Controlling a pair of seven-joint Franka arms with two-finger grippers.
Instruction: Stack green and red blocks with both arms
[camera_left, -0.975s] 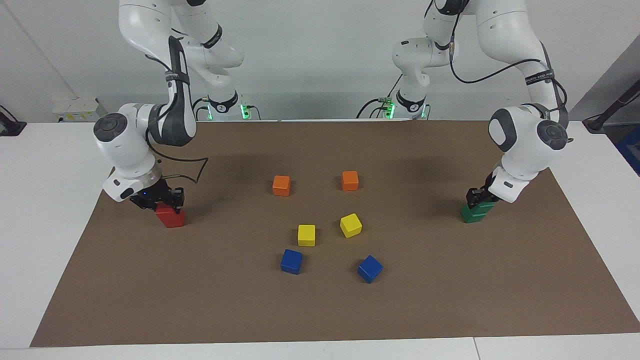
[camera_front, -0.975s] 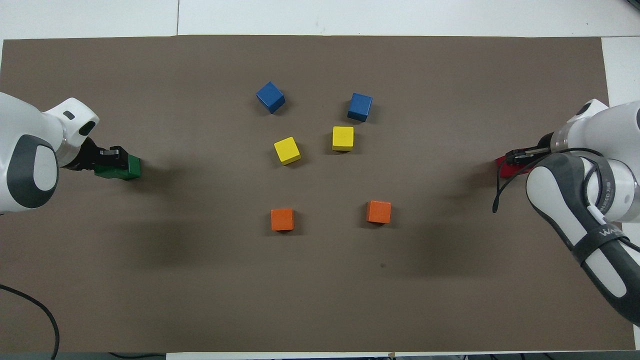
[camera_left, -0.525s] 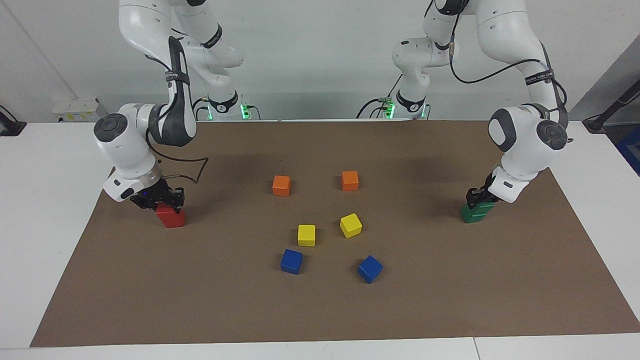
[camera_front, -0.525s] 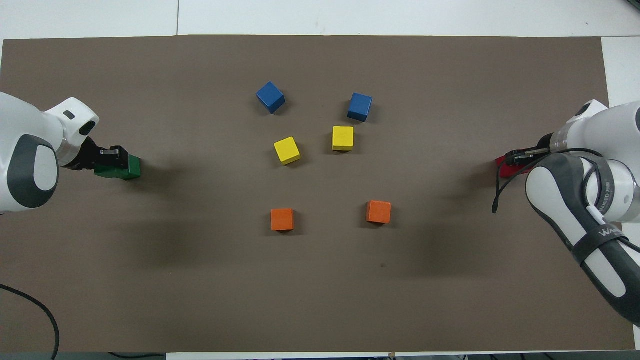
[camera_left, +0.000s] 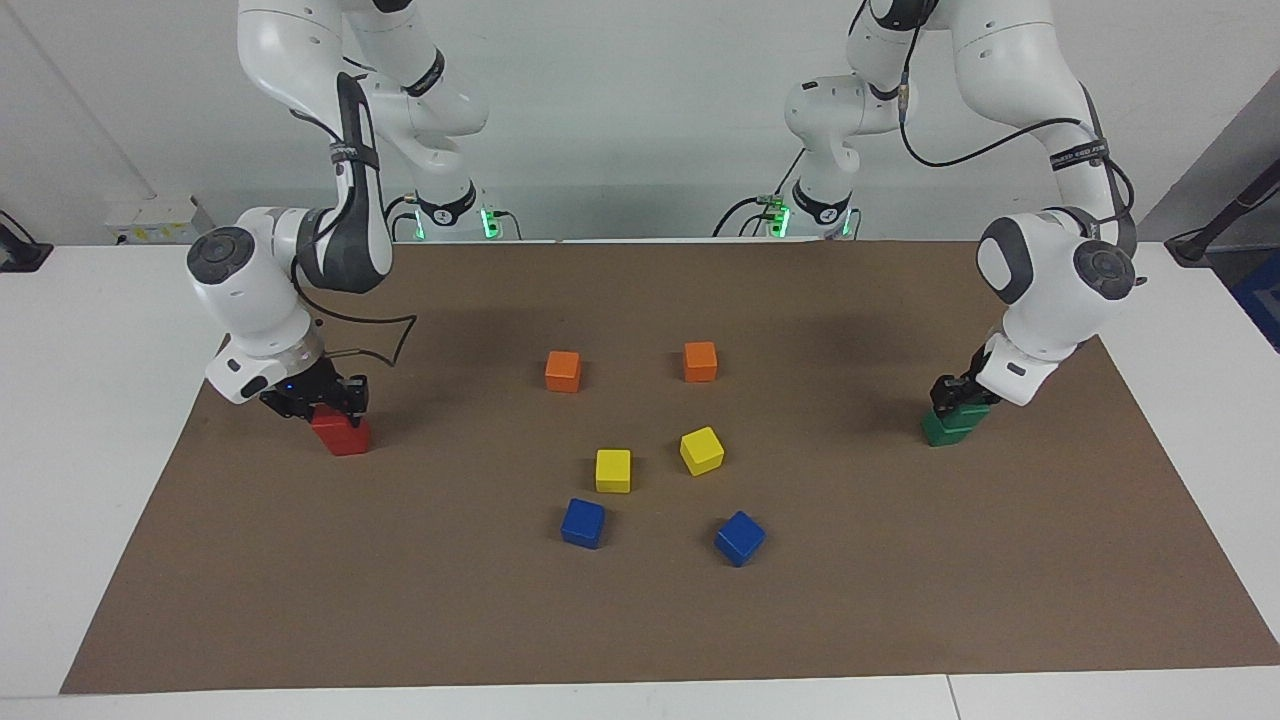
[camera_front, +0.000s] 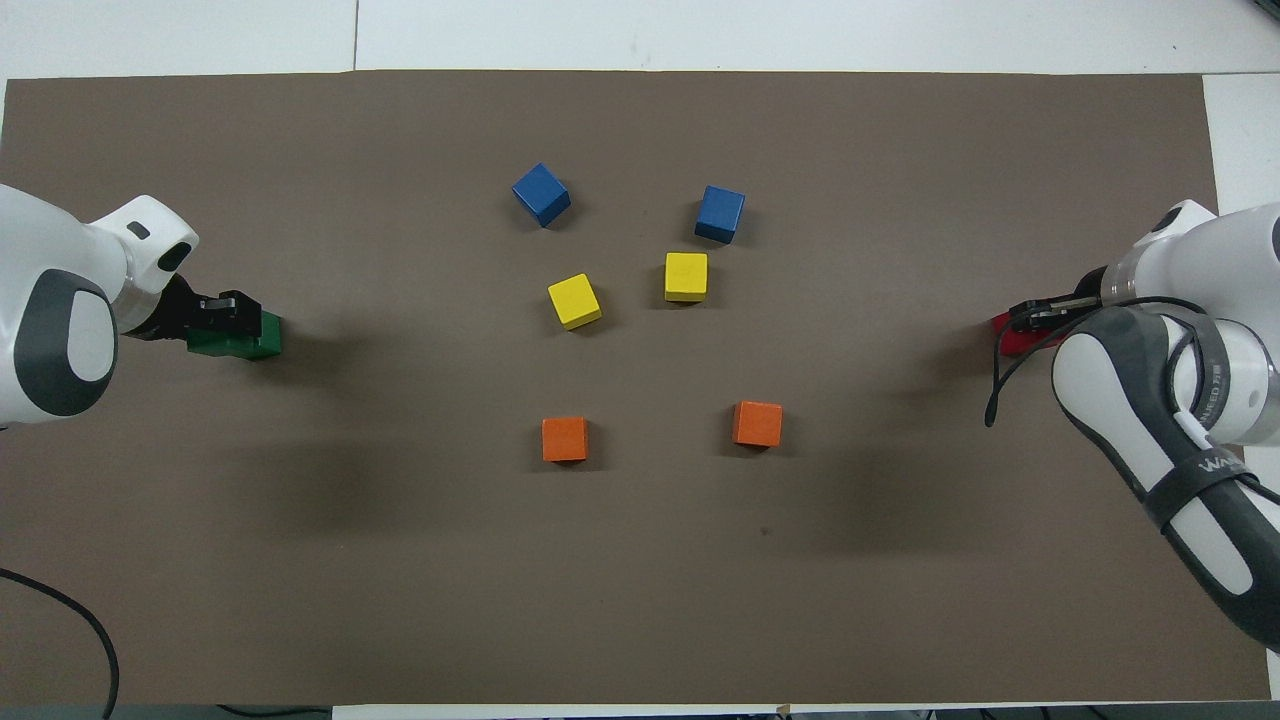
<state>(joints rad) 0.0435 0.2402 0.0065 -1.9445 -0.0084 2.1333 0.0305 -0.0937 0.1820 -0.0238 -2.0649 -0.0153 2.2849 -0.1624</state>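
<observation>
Two-arm stacking scene on a brown mat (camera_left: 640, 620) covering the tabletop (camera_left: 90, 330). Left claw (camera_left: 958, 398) sits low at the left arm's end of the mat, on the green blocks (camera_left: 948, 427); whether it is clamped cannot be told. Right claw (camera_left: 318, 398) sits at the right arm's end, over the red blocks (camera_left: 343, 436); its state likewise cannot be told. Orange, yellow and blue cubes occupy the mat's centre.

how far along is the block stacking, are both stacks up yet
Both stacks look built: green blocks at the left arm's end, red blocks at the right arm's end. In hand: the left pincer sits at the green stack's top, the right pincer at the red one's. Left: letting go and pulling clear, judging by the facing view.
</observation>
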